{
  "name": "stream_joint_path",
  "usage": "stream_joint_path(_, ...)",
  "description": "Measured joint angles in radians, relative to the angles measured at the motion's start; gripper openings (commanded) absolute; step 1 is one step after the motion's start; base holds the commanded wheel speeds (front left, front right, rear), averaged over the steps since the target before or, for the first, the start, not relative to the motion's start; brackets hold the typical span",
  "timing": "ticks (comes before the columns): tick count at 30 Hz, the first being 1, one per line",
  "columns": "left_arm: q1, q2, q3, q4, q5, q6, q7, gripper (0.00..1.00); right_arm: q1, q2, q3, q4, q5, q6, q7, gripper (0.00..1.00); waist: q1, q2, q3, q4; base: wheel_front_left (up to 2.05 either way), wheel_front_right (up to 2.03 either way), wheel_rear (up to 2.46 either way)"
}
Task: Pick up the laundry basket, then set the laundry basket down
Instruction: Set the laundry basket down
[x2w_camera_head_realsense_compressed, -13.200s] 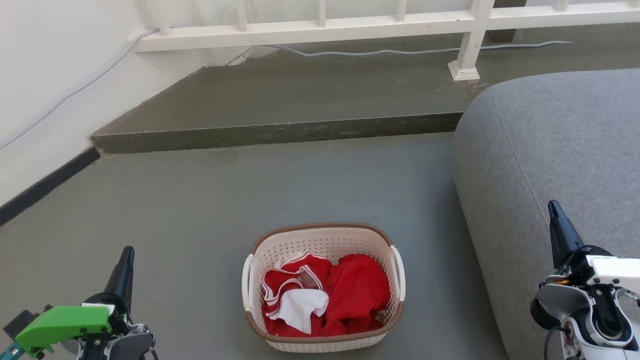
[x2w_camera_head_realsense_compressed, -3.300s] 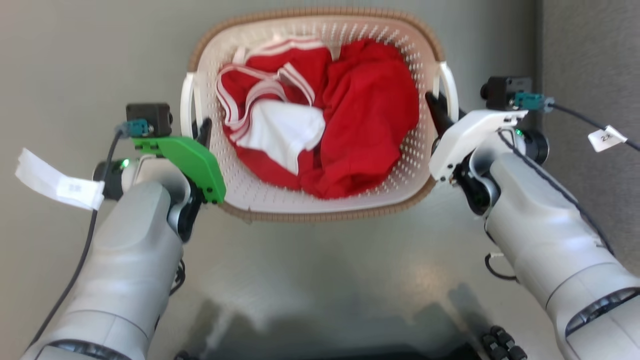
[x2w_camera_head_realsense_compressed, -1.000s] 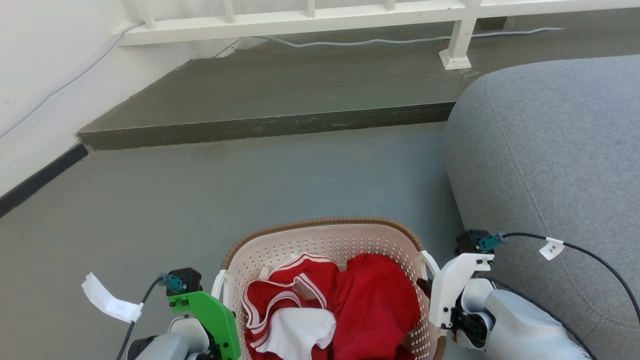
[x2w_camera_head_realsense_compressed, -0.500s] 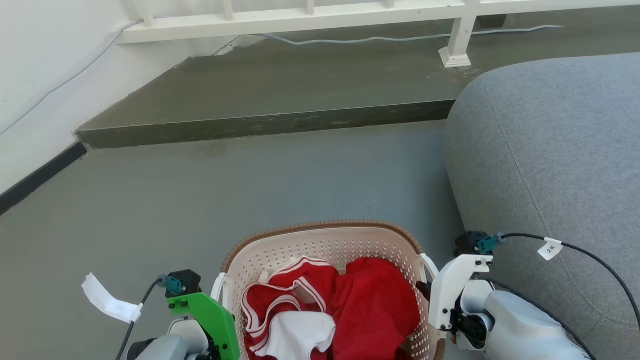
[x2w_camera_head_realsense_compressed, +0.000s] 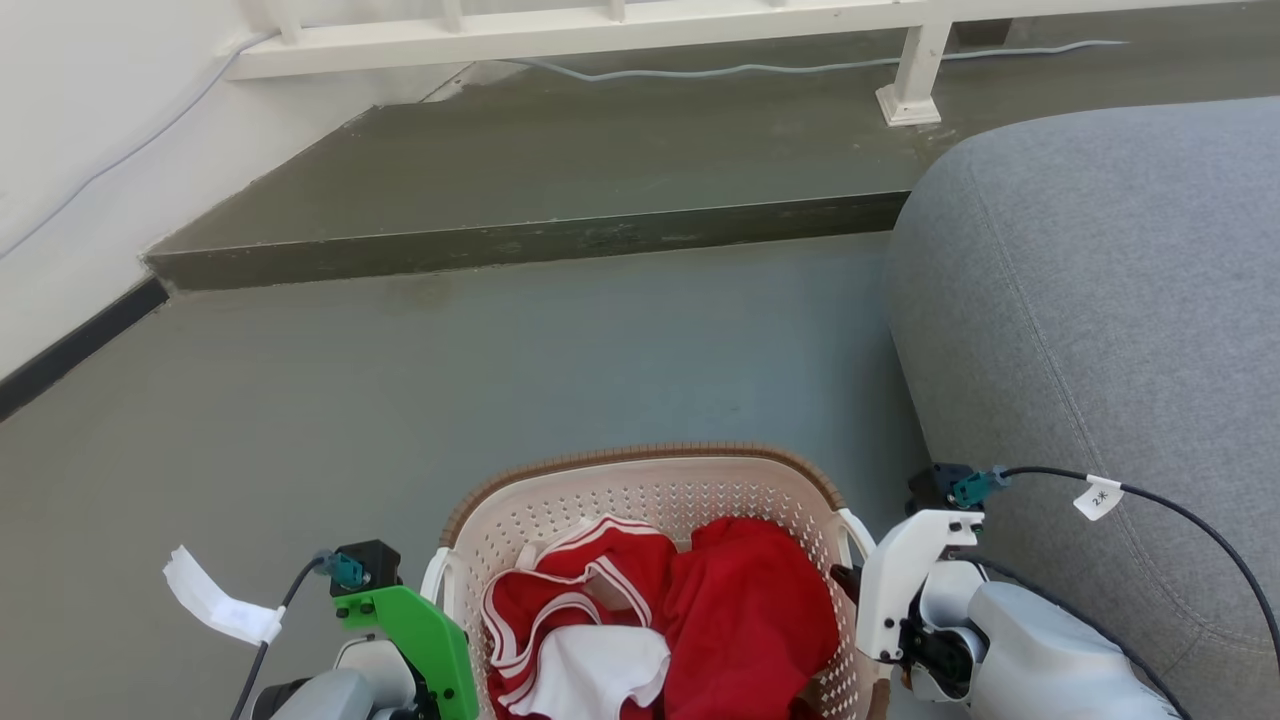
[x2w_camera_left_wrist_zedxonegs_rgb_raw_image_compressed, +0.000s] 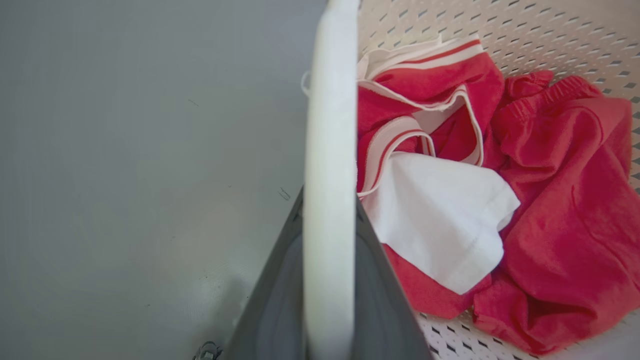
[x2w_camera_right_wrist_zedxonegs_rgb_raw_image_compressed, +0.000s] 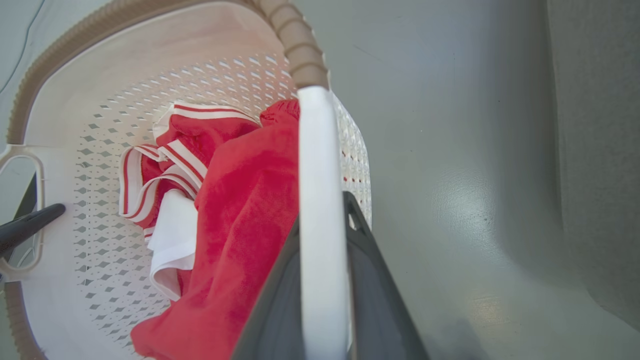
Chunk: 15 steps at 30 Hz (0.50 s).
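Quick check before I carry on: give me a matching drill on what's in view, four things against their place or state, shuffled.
1 left pincer
2 right pincer
3 clothes
4 sofa

a grey, at the right of the laundry basket
b shut on the left white handle
c red and white, inside the laundry basket
d shut on the right white handle

Pairs: 1-b, 2-d, 3-c, 4-a

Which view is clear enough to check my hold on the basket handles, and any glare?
Head view: sharp, evenly lit, but the laundry basket is cut by the bottom edge. Left wrist view: the left handle and jaws sit too near the lens and blur; clothes are crisp. Right wrist view: right handle equally soft, with a glare patch on the floor.
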Motion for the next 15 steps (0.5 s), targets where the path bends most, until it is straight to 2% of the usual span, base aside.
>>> stream_joint_path(15,-0.061,0.002,-0.001,0.006,0.002,0.0,-0.032,0.0,-0.06,-0.004,0.012,-0.007,0.0,0.0,-0.015,0.0,0.0,0.0,0.07,-0.003,0.0,0.0,0.0)
